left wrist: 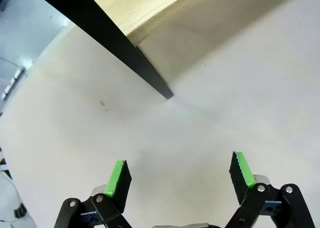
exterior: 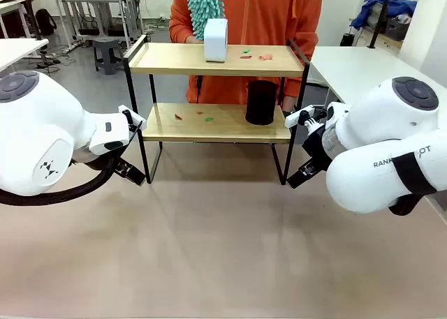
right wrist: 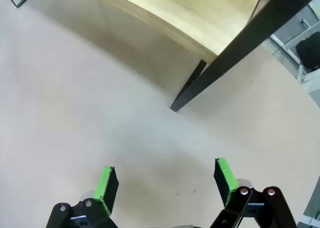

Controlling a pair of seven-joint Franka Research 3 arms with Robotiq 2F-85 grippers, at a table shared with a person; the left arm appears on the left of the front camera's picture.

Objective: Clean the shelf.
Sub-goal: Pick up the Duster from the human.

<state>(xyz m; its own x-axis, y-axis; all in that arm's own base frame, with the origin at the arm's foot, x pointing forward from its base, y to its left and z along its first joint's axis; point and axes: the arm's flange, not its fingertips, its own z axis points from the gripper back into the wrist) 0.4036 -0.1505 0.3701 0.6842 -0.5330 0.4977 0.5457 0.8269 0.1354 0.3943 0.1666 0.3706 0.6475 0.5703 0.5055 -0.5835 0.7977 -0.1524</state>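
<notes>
The shelf point(exterior: 174, 58) stands at the middle back of the table, two light wooden boards in a black frame. Small red, green and pink scraps point(exterior: 246, 53) lie on its top board, and more scraps point(exterior: 179, 116) on the lower one. A white box point(exterior: 215, 40) stands on top and a black cylinder point(exterior: 262, 102) below. My left gripper point(left wrist: 180, 175) hangs open above the table, near the shelf's front left leg point(left wrist: 125, 48). Near the front right leg point(right wrist: 235, 48), my right gripper point(right wrist: 167, 185) is open too. Neither holds anything.
A person in an orange top point(exterior: 279, 12) stands behind the shelf and holds a teal fluffy duster point(exterior: 204, 5) above the white box. The beige tabletop point(exterior: 223, 249) in front of the shelf is bare. A white table point(exterior: 363, 68) adjoins at the right.
</notes>
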